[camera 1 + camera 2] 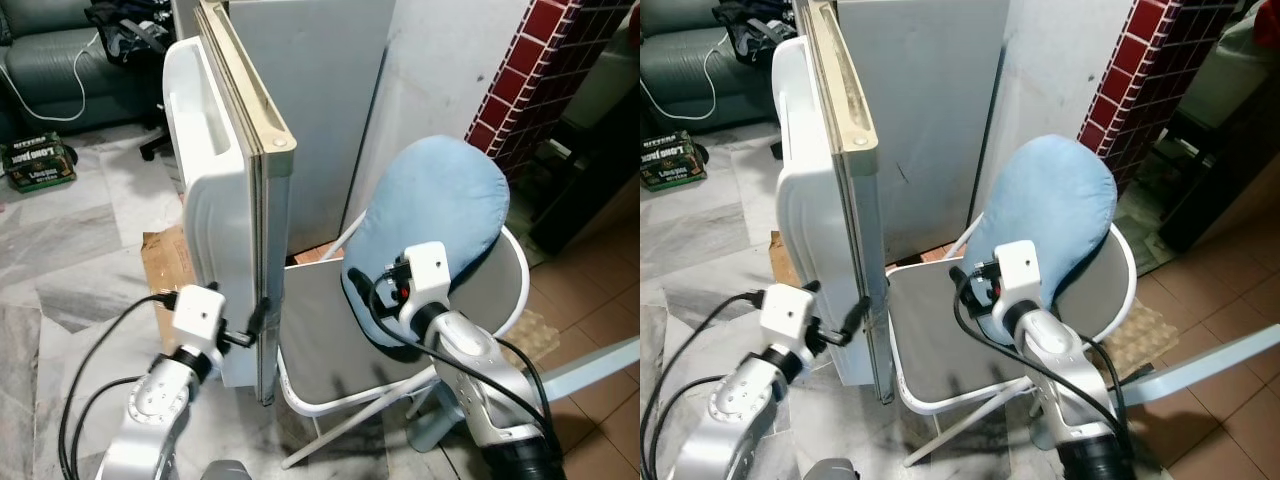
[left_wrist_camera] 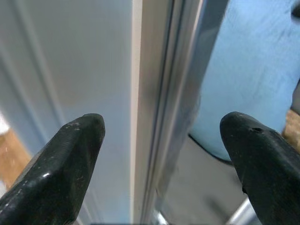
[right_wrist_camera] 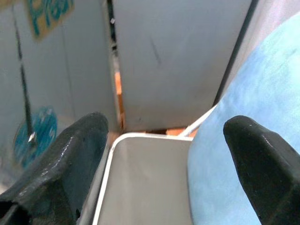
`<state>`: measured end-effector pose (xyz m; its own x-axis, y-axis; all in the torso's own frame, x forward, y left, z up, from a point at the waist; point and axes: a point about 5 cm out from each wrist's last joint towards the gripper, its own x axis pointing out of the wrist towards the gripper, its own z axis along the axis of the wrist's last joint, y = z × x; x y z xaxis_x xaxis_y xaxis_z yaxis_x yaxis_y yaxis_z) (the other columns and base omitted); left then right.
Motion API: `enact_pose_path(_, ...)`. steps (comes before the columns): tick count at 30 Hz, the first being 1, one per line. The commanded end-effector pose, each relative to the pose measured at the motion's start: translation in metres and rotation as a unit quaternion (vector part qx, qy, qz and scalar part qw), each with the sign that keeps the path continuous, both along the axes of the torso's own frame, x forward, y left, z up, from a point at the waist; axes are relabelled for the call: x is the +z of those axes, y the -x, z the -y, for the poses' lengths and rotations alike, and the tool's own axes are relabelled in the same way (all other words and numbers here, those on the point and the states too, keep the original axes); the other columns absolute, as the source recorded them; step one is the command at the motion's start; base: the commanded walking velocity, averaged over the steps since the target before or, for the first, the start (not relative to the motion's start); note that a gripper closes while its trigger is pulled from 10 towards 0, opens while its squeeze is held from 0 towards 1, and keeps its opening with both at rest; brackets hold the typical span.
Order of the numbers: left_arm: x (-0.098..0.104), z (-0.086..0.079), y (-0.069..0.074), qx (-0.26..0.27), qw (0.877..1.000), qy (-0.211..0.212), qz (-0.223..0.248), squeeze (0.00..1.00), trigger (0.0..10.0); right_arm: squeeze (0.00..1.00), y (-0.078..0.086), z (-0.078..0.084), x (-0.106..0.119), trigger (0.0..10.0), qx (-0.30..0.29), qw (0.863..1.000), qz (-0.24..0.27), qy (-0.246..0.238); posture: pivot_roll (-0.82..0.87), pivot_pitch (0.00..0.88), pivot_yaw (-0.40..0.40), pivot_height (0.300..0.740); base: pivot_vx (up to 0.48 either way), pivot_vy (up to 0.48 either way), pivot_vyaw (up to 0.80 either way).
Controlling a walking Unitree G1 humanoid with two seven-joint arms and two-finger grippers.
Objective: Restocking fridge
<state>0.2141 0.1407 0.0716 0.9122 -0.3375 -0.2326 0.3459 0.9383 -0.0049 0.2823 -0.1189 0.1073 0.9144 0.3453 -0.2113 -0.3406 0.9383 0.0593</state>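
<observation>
A: Marble floor [image 1: 60, 260] indoors, red brick wall [image 1: 530, 70] at right. Where is the fridge?

B: Straight ahead, pale grey fridge [image 1: 320, 110] with white fridge door [image 1: 215, 230] swung open, seen edge-on.

A: Left gripper?

B: Left gripper [image 2: 161, 154] right at the door's free edge, fingers spread wide, one on each side of the edge without pinching it. Probably poised to swing or steady the door.

A: Right gripper?

B: Right gripper [image 3: 164, 159] raised over a white folding chair [image 1: 330, 340], fingers wide apart, holding nothing. Likely waiting clear of the door.

A: Around that?

B: Blue cushion [image 1: 440, 220] leaning on the chair back, just beside the fridge. Cardboard box [image 1: 165, 270] on the floor behind the door. Green carton [image 1: 38, 163] and dark sofa [image 1: 60, 60] well away at left. Nothing to stock visible.
</observation>
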Motion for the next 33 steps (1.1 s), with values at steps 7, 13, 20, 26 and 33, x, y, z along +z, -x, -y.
enact_pose_path(7, 0.0049, -0.0005, 0.0030, 0.014, 1.000, -0.001, -0.007, 0.00, 10.0, 0.00, -0.0005, 0.0041, -0.0045, 10.0, -0.027, 1.000, -0.007, -0.005, 0.10, 0.000, -0.072, 0.740, 0.000, 0.000, 0.00)
enact_pose_path(13, 0.0061, 0.0022, 0.0034, -0.001, 1.000, 0.002, -0.017, 0.00, 10.0, 0.00, -0.0012, 0.0056, -0.0065, 10.0, -0.034, 0.999, -0.008, -0.004, 0.09, 0.000, -0.065, 0.740, 0.000, 0.414, 0.00)
enact_pose_path(20, 0.0068, 0.0031, 0.0024, -0.004, 1.000, 0.004, -0.022, 0.00, 10.0, 0.00, -0.0005, 0.0086, -0.0080, 10.0, -0.048, 0.999, -0.011, 0.004, 0.09, 0.000, -0.062, 0.740, 0.000, 0.480, 0.00)
enact_pose_path(26, 0.0077, 0.0027, 0.0007, -0.001, 1.000, 0.001, -0.022, 0.00, 10.0, 0.00, -0.0041, 0.0128, -0.0079, 10.0, -0.074, 0.997, -0.006, 0.018, 0.09, 0.000, -0.063, 0.740, 0.000, 0.480, 0.00)
enact_pose_path(33, 0.0084, -0.0015, -0.0019, 0.016, 1.000, -0.001, -0.018, 0.00, 10.0, 0.00, -0.0087, 0.0124, -0.0073, 10.0, -0.095, 0.995, 0.000, 0.024, 0.10, 0.000, -0.067, 0.740, 0.000, 0.480, 0.00)
